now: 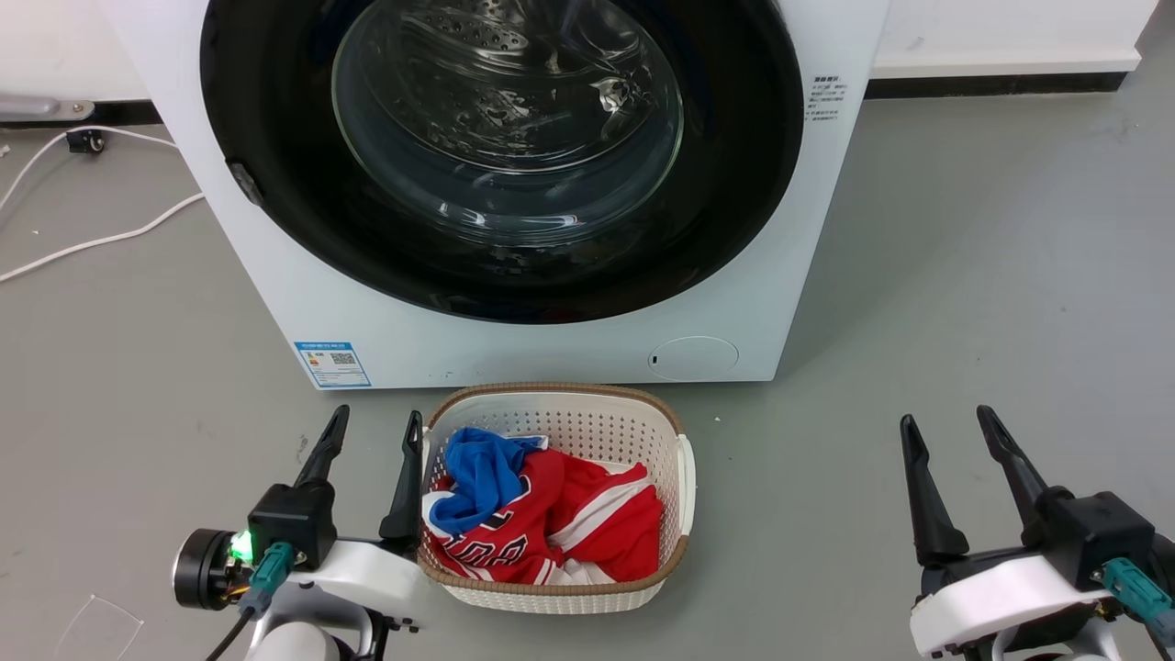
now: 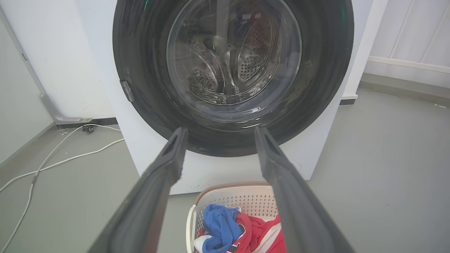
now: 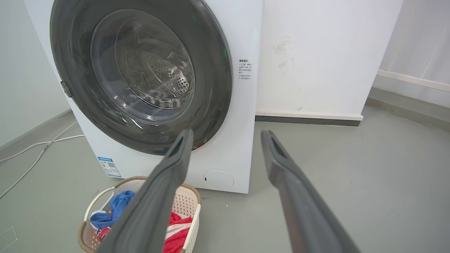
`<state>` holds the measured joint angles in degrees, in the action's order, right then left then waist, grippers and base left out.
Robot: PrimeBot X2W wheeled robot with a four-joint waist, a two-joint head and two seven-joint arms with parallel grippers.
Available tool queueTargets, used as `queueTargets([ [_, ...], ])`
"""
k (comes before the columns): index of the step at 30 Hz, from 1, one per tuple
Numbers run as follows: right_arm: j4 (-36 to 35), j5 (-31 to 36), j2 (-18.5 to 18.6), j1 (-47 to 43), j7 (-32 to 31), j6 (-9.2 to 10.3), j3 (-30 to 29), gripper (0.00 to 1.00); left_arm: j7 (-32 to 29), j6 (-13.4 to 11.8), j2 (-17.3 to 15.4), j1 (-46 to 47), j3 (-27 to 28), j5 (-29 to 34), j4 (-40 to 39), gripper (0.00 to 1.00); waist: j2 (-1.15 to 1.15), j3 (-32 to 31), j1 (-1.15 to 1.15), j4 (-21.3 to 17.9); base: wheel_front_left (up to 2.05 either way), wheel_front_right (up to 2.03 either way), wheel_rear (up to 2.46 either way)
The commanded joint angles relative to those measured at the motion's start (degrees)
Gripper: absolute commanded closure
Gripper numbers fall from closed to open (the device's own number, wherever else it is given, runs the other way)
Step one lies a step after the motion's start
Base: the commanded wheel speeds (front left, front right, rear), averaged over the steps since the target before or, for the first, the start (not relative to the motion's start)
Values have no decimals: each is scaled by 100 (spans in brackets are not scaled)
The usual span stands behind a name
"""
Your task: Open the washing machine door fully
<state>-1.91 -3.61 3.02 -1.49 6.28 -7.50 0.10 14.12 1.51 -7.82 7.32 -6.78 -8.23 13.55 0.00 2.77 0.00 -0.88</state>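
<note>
On a grey floor [image 1: 964, 275], a white cable [image 1: 92, 243] is laid at far left. The left hand [image 1: 378, 415] is held apart just beside a basket [image 1: 551, 601] of clothes [image 1: 569, 514]. Behind it, the washing machine [image 1: 514, 353] is seen, its door [image 1: 734, 184] shut. The right hand [image 1: 946, 415] is spread too, farther right.

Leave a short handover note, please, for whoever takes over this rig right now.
Left claw: open, empty, low beside the laundry basket.
Right claw: open, empty, low over bare floor.
Washing machine door: looks shut against the washing machine. The basket, holding red and blue clothes, stands right in front of it.
Done: nothing yet; neither claw touches the door.
Left: reach the door, pull it open and swing it fully, minding the basket.
</note>
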Motion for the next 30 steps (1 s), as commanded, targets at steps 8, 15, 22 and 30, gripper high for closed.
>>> queueTargets([
  [8,-18,202,-20,-70,116,2,41,0,103,32,57,65,83,246,68,0,0,22,0,-36,0,0,0],
  [15,68,59,-21,-40,134,1,61,0,110,43,131,33,154,231,137,0,0,21,0,-79,0,0,0],
  [22,138,-3,-21,-53,138,1,82,0,110,73,178,-19,235,201,176,0,0,-27,0,-94,0,0,0],
  [30,222,-95,-21,-25,131,1,97,0,110,88,203,-29,281,216,210,0,0,-44,0,-125,0,0,0],
])
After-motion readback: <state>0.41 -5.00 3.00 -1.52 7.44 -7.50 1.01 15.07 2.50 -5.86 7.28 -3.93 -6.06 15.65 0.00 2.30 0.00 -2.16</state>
